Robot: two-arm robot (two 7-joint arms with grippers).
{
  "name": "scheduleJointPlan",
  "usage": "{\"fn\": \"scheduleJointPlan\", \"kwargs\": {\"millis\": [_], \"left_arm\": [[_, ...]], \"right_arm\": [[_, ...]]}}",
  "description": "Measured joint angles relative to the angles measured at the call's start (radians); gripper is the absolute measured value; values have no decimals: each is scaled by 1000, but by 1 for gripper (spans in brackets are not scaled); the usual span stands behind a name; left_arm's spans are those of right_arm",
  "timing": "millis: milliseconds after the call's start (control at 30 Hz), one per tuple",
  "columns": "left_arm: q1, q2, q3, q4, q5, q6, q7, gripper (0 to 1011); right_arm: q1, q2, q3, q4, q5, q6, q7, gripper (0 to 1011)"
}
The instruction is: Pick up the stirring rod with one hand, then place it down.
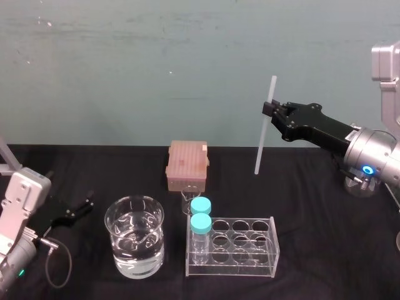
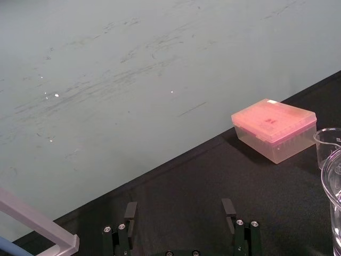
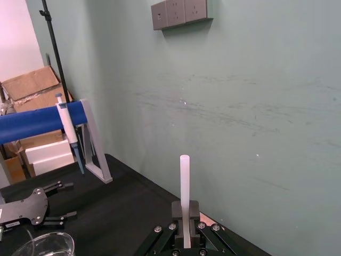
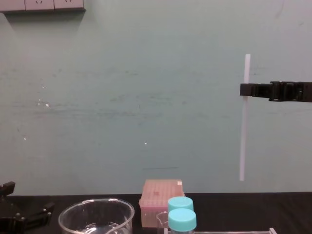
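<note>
Head view, upper right: my R gripper [image 1: 268, 111] clamped near top of stirring rod [image 1: 261, 144], upright, clear of table [image 1: 312, 206]; long free lower end could pivot/slip if it lands off-axis at set-down; L gripper [image 1: 78, 212] parked lower left, fingers apart.

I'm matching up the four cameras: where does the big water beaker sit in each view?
Head view: beaker front left, between the left gripper and the tube rack.
Chest view: beaker low, left of the pink box.
Left wrist view: beaker wall near the pink box.
Right wrist view: beaker rim next to the left gripper.
Shared landmark: the open left gripper beside it; the right gripper holds the stirring rod raised.
</note>
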Motion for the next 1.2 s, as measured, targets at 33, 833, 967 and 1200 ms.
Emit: {"fn": "scheduleJointPlan", "kwargs": {"millis": [33, 833, 967, 1200], "left_arm": [[0, 0, 0, 0, 0, 0, 0, 1005], [0, 0, 0, 0, 0, 0, 0, 1005], [0, 0, 0, 0, 0, 0, 0, 1005], [0, 0, 0, 0, 0, 0, 0, 1005]], "right_arm": [[0, 0, 0, 0, 0, 0, 0, 61], [-100, 87, 91, -183, 113, 54, 16, 61], [-140, 136, 111, -236, 155, 70, 33, 61], [-206, 222, 111, -288, 205, 83, 103, 61]]}}
